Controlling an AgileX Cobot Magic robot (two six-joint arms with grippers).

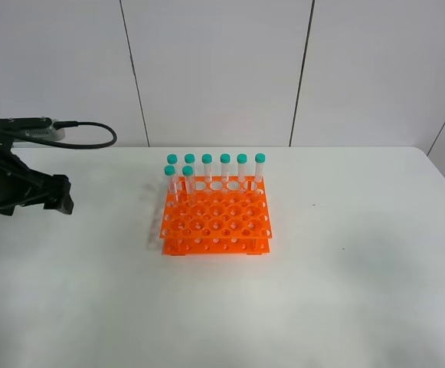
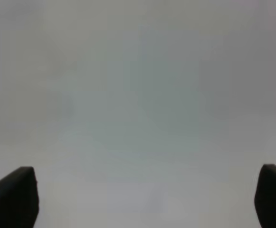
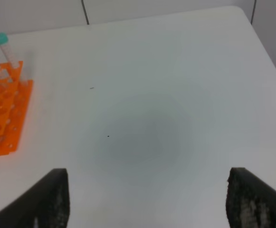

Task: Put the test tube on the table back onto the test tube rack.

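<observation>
You are looking at a rack that is already carrying eight teal-capped tubes: six standing along the back row of the test tube rack and two just in front at its left end, all upright in their holes, which is how the holes are meant to be keeping them. The tube that should be lying loose on the table is not showing in any view, so I am judging the return as probably done, though I cannot tell which test tube was the one put back.

Your left gripper is sitting off to the rack's left, well apart from it, fingers spread wide with nothing between them and only blurred white surface below. Your right gripper is likewise standing apart and empty, looking down on bare table with the rack's corner off to one side; the arm itself is not appearing in the high view
</observation>
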